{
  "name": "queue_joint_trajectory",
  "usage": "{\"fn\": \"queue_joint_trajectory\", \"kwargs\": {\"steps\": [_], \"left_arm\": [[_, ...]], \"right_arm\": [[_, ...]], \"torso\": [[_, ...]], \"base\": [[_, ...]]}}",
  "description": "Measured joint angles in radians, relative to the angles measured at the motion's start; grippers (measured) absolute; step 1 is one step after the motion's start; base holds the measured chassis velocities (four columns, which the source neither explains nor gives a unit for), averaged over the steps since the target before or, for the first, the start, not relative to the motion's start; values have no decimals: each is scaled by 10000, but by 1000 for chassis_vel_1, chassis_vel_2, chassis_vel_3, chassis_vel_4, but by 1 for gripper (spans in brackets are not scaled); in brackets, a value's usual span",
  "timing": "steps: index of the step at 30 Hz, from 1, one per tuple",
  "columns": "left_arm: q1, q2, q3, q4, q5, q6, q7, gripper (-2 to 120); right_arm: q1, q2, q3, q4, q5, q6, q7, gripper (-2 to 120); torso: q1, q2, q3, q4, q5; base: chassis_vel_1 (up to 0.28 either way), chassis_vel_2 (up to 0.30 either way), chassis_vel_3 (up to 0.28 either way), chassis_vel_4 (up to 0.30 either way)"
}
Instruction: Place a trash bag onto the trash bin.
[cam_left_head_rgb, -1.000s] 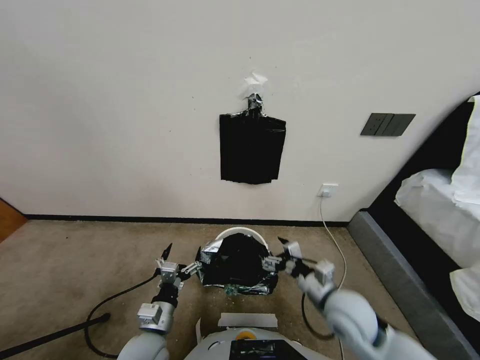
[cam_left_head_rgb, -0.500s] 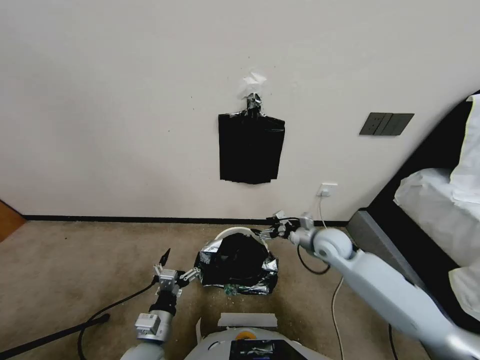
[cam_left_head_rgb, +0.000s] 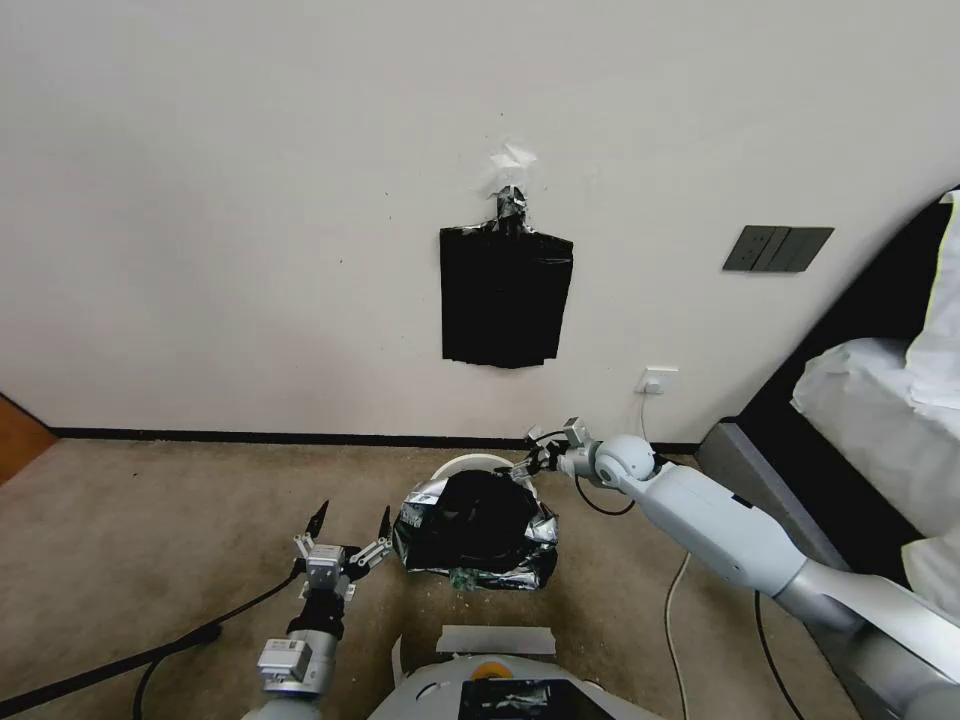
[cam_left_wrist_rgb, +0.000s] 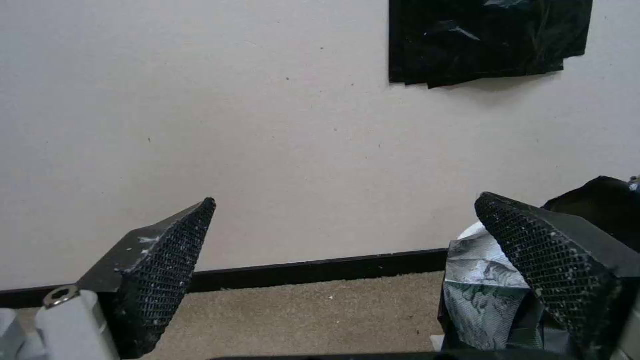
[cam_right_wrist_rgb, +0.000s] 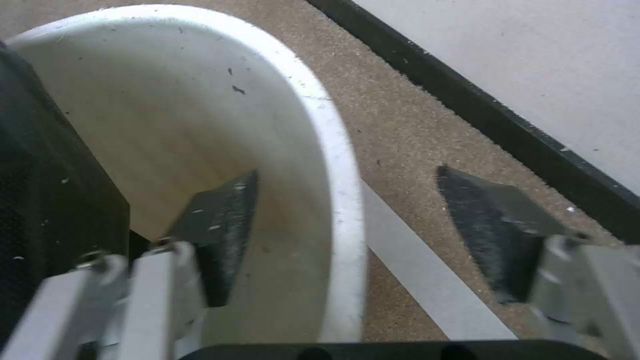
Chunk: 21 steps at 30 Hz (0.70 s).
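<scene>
**One bag half over one bin, both my grippers spread**

There is one thin, glossy, crinkled black plastic trash bag, draped over the near side of one small round cream-white plastic trash bin; the bin's far rim shows bare behind the bag. My right gripper is at that far rim, fingers apart and holding nothing: one finger hangs inside the bin's white wall, the other outside over the carpet, so the rim runs between them without my clamping it. My left gripper sits just beside the bag's left edge, also spread wide and empty; in my left wrist view the bag's crumpled edge lies right behind one of its fingertips.

One flat sheaf of black bags hangs taped on the white wall above and beyond both grippers. The bin stands on tan carpet, near the black skirting. A strip of pale tape lies on the carpet under my right gripper. To my left the carpet is open apart from one black cable and one black pole; to my right a white cord and one dark bed frame close the room in.
</scene>
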Motion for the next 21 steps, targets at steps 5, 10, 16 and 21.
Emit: {"fn": "queue_joint_trajectory", "kwargs": {"steps": [5,10,16,21], "left_arm": [[23,16,11,-70,-25,40,-22,100],[58,20,4,-124,-42,56,-34,100],[85,-33,13,-140,-72,74,-54,100],[69,-43,35,-194,-91,181,-77,100]], "right_arm": [[1,52,-74,-81,-14,31,28,39],[-45,19,-88,-79,-17,62,66,22],[-137,-4,-63,21,22,70,197,7],[-336,-93,52,253,92,73,566,7]], "torso": [[0,1,-1,0,0],[0,0,-1,0,0],[0,1,-1,1,2],[0,0,-1,2,1]], "base": [[0,0,0,0],[0,0,0,0],[0,0,0,0],[0,0,0,0]]}}
